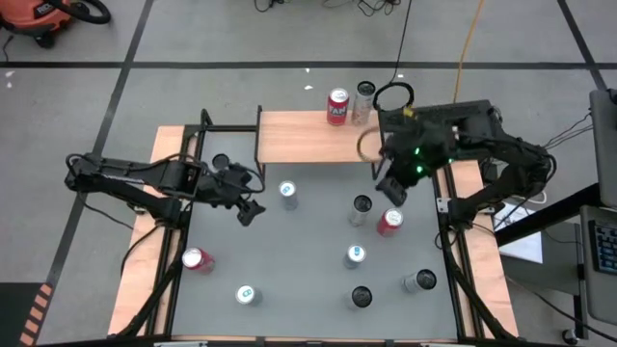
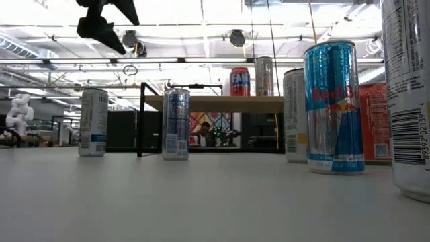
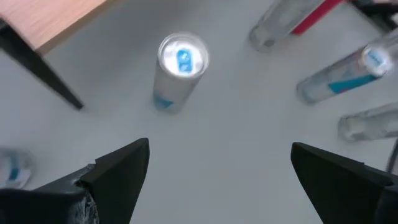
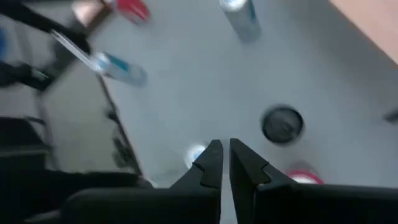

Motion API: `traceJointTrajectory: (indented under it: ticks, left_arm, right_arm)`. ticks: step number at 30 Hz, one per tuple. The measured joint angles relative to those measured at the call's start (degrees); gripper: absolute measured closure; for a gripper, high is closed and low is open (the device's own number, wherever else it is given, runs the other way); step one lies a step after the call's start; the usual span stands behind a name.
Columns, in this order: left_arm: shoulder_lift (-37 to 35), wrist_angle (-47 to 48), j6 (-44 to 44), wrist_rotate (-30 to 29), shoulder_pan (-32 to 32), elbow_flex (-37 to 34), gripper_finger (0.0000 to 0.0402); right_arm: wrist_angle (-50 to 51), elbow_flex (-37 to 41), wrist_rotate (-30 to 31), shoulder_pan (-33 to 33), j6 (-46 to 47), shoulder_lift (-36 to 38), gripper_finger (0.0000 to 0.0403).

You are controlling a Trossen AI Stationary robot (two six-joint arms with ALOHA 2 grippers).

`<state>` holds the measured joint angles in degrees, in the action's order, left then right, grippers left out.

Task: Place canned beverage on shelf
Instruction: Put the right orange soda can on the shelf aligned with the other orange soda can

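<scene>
The shelf [image 1: 299, 137] [image 2: 215, 102] stands at the table's far edge. A red can [image 1: 337, 106] and a silver can [image 1: 363, 100] stand on its wooden top. Several more cans stand on the grey table. My left gripper [image 1: 249, 204] [image 3: 217, 171] hovers open above the table's left half. A silver, blue-topped can [image 1: 288, 194] [image 3: 180, 68] stands upright just ahead of it, toward the right. My right gripper [image 1: 390, 189] [image 4: 224, 158] hangs shut, high above a dark-topped can [image 1: 361, 207] [image 4: 282, 124] and a red can [image 1: 389, 222] [image 4: 305, 177], holding nothing.
Cans stand on the near half of the table: a blue-topped one [image 1: 355, 255], a silver one [image 1: 418, 281], a dark-topped one [image 1: 361, 297] and one more [image 1: 248, 294]. A red can [image 1: 197, 258] is near the left rail. Pale side boards with black rails [image 1: 145, 260] [image 1: 477, 260] flank the table.
</scene>
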<state>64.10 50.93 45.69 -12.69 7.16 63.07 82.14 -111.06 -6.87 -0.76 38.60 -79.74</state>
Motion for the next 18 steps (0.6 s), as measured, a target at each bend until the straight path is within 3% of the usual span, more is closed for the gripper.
traceJointTrajectory:
  ticks: [6,13,18]
  left_arm:
    - [0.0,2.8,-0.1,-0.2,0.9,0.0,0.0009]
    - [0.0,2.8,-1.5,-2.0,0.9,0.0,0.0009]
    - [0.0,2.8,-1.0,-2.8,0.8,0.0,0.0009]
  right_arm:
    - [5.8,1.1,1.3,3.6,2.8,-0.5,0.0382]
    - [7.8,6.7,16.5,6.4,-3.7,1.2,0.0330]
    - [5.8,16.1,16.2,6.4,-4.9,6.0,0.0301]
